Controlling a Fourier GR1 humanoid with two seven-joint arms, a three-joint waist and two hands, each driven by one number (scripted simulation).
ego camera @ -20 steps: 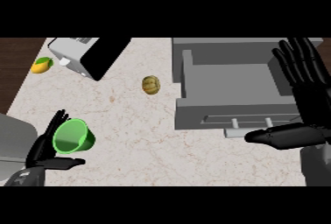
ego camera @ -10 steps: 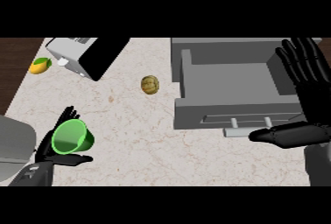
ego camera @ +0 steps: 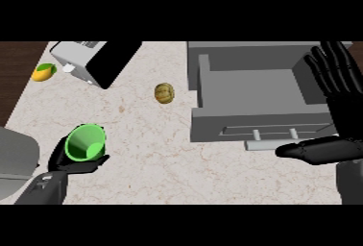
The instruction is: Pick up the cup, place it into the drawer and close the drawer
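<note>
The left robot hand [ego camera: 71, 161] curls round the green cup [ego camera: 86, 142] at the table's [ego camera: 149, 144] lower left; the right robot hand [ego camera: 333, 96] rests open, fingers up. Carry the cup level, high enough to clear the open drawer's [ego camera: 248, 125] front wall.

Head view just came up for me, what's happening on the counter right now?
The left hand is curled round a bright green cup, tipped so its mouth faces the camera, low at the left over the speckled counter. The cup is not yet in the open grey drawer at the upper right. The right hand is open, fingers up, beside the drawer's right side. A small brownish round item lies between them, and a toaster sits at the upper left.
</note>
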